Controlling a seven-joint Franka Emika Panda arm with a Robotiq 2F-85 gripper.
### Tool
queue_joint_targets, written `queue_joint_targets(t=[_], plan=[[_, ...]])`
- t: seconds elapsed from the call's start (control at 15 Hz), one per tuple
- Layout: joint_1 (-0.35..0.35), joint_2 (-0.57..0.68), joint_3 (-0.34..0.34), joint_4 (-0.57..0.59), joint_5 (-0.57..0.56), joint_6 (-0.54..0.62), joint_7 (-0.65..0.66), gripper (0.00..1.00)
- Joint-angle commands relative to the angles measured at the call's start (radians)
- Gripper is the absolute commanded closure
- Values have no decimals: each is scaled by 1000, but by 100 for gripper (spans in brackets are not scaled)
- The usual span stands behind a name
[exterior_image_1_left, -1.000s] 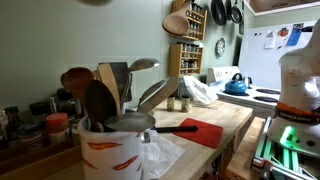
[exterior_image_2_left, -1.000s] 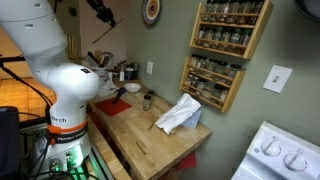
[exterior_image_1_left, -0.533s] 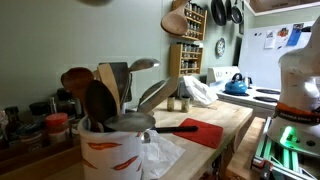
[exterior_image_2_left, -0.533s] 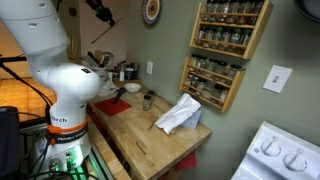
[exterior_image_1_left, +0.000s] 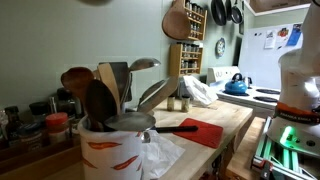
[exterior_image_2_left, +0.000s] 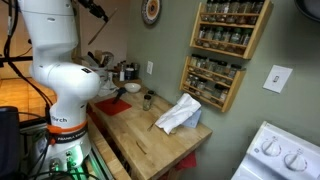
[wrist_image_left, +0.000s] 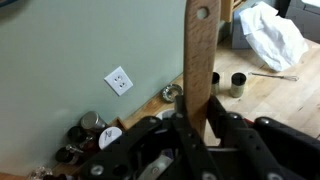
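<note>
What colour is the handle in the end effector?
Brown wood; the handle shows best in the wrist view.

1 wooden spatula (wrist_image_left: 198, 60), 2 shakers (wrist_image_left: 238, 84), 2 spice racks (exterior_image_2_left: 232, 25), 1 kettle (exterior_image_1_left: 236, 85), 1 crock (exterior_image_1_left: 112, 152)

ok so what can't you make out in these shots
- Wrist view: the wooden handle runs down into the gripper, which hides its working end, so the kind of utensil is unclear.
- Exterior view: the jar labels on the spice rack are too small to read.
- Exterior view: the utensil crock stands close to the camera and blocks the near part of the counter.
</note>
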Motion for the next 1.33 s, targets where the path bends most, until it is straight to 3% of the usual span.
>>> queue_joint_targets(t=[0.0, 0.33, 0.67, 0.93, 1.27], plan=[[33, 157, 69, 127, -77, -89, 20, 93], [106, 294, 91, 231, -129, -150, 18, 93], [239, 409, 55, 335, -192, -286, 6, 93], [360, 482, -15, 425, -239, -356, 6, 93], [527, 564, -163, 542, -305, -428, 13, 93]])
